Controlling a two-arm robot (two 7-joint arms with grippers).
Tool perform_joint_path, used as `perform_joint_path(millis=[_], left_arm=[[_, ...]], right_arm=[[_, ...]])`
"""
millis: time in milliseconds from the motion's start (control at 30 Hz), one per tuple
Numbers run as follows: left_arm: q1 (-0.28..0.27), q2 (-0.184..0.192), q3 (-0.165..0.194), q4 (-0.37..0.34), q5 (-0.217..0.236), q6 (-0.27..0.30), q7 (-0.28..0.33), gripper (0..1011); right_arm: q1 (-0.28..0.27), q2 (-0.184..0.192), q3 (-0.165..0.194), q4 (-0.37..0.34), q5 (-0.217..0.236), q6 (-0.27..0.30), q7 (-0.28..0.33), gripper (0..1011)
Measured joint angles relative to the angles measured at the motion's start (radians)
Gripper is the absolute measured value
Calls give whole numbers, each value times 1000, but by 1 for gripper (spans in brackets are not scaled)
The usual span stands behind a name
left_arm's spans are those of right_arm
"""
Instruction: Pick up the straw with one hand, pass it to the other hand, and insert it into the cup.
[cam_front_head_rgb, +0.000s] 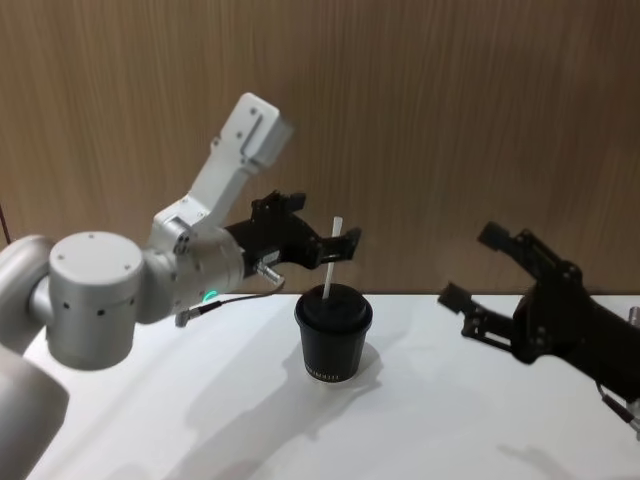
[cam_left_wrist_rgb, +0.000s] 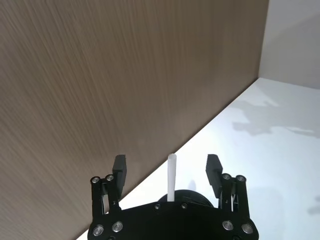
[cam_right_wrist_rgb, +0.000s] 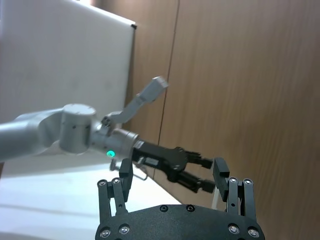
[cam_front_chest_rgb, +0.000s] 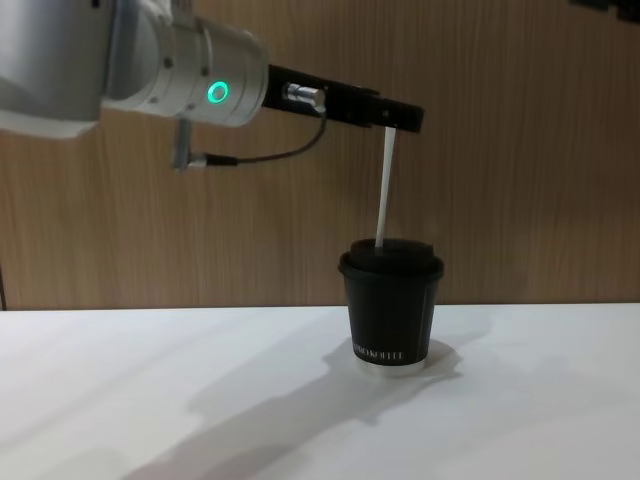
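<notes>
Straw: upright in cup lid, mid-surface. Left gripper: jaws spread around straw top (apparently released). Right gripper: spread, idle. Advice: withdraw straight, avoiding the straw.

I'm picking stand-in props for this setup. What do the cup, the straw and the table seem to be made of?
The cup looks like matte black paper, with small white print and a pale base rim; its domed lid is probably plastic. The straw is plain white and thin; paper or plastic, I cannot tell which. The table is smooth matte white, likely laminate, showing soft shadows without glare.
</notes>
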Motion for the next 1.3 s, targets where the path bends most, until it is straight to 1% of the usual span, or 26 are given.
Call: perform_joint_path(millis=[33, 67, 167, 200, 267, 300, 367, 400, 467, 500, 533, 667, 700, 733, 933, 967, 1067, 1100, 1300], left_arm=[[8, 4, -4, -6, -1, -6, -1, 992], [15, 7, -7, -15, -3, -11, -2, 1004], [43, 20, -18, -41, -9, -38, -8, 1003], [61, 28, -25, -54, -12, -55, -12, 1003], [75, 34, -32, -67, -15, -71, -15, 1003], [90, 40, -38, -79, -18, -87, -18, 1003], [107, 46, -45, -92, -20, -107, -20, 1003], [122, 51, -51, -102, -22, -128, -23, 1004], [135, 56, -57, -113, -23, -146, -25, 1003], [151, 60, -63, -123, -24, -164, -26, 1004], [158, 62, -65, -127, -24, -172, -27, 1003], [189, 69, -77, -148, -23, -219, -27, 1003], [194, 69, -79, -151, -22, -231, -28, 1003], [206, 70, -84, -157, -21, -249, -27, 1003], [242, 70, -97, -173, -10, -314, -20, 1003], [251, 69, -100, -177, -7, -331, -17, 1003], [261, 66, -104, -181, -3, -350, -14, 1003], [269, 63, -108, -183, 0, -365, -11, 1003], [287, 53, -117, -185, 8, -410, -4, 1003]], right_arm=[[0, -3, 1, -3, 0, 2, -6, 1001], [2, -10, 2, -10, 1, 12, -30, 1001], [4, -22, 4, -21, 2, 27, -66, 1001], [6, -29, 4, -28, 2, 38, -91, 1001], [8, -37, 5, -35, 2, 50, -116, 1001], [10, -45, 5, -43, 2, 62, -143, 1001], [12, -51, 5, -50, 0, 71, -165, 1001], [14, -58, 4, -57, -3, 87, -198, 1001], [15, -65, 2, -64, -7, 99, -226, 1001], [16, -67, 2, -67, -9, 104, -235, 1001], [18, -75, -1, -76, -16, 122, -267, 1001], [23, -88, -10, -91, -37, 155, -337, 1001], [25, -92, -16, -96, -46, 168, -362, 1001], [26, -94, -20, -99, -51, 174, -372, 1001], [34, -100, -49, -108, -92, 218, -442, 1001], [36, -101, -54, -109, -97, 222, -448, 1001], [38, -103, -69, -109, -115, 238, -468, 1001], [39, -105, -75, -109, -124, 246, -478, 1001], [42, -112, -94, -107, -145, 264, -500, 1001]])
